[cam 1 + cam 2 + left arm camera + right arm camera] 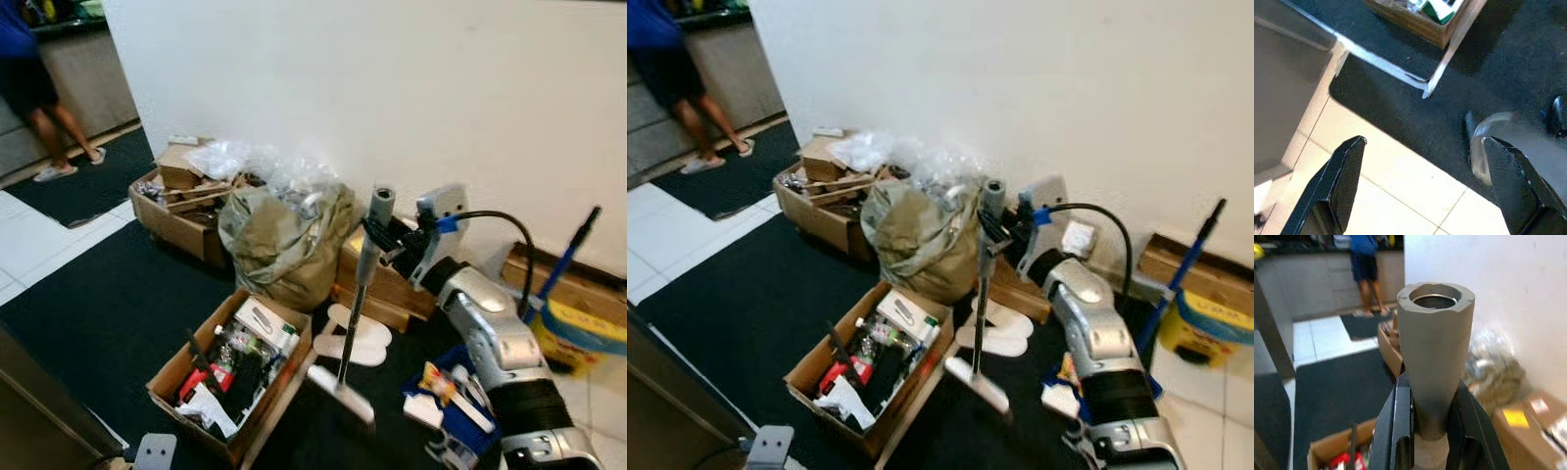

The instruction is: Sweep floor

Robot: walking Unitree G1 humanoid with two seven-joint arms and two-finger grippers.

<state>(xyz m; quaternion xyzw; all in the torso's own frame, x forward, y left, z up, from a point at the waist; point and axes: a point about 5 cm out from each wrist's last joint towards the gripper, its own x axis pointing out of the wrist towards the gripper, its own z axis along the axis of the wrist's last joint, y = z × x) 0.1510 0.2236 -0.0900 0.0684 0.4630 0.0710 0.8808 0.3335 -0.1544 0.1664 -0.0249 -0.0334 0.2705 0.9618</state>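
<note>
Left claw (1420, 186) hangs idle by my side, fingers spread wide, nothing between them; below it pale tile meets the edge of the dark mat (1415, 112).

Right claw (387, 240) is clamped around the broom handle (364, 274) by its grey top grip, arm reaching forward. I read that high hold as a way to keep the stick upright and give leverage for a stroke. Straight down from the claw the broom head (343, 394) rests on the mat, angled, ready to drag.

Nearer than the claw and to its left: open cardboard box (230, 377) of odds and ends, tight to the broom head, so stroke room looks limited that side. To the claw's right: blue mop handle (563, 264) leaning on the wall above a yellow bucket (588, 338).

Just beyond the claw: tan bag (284, 240), more boxes, white wall. Far left beyond: a person (34, 88) standing at a worktop.
</note>
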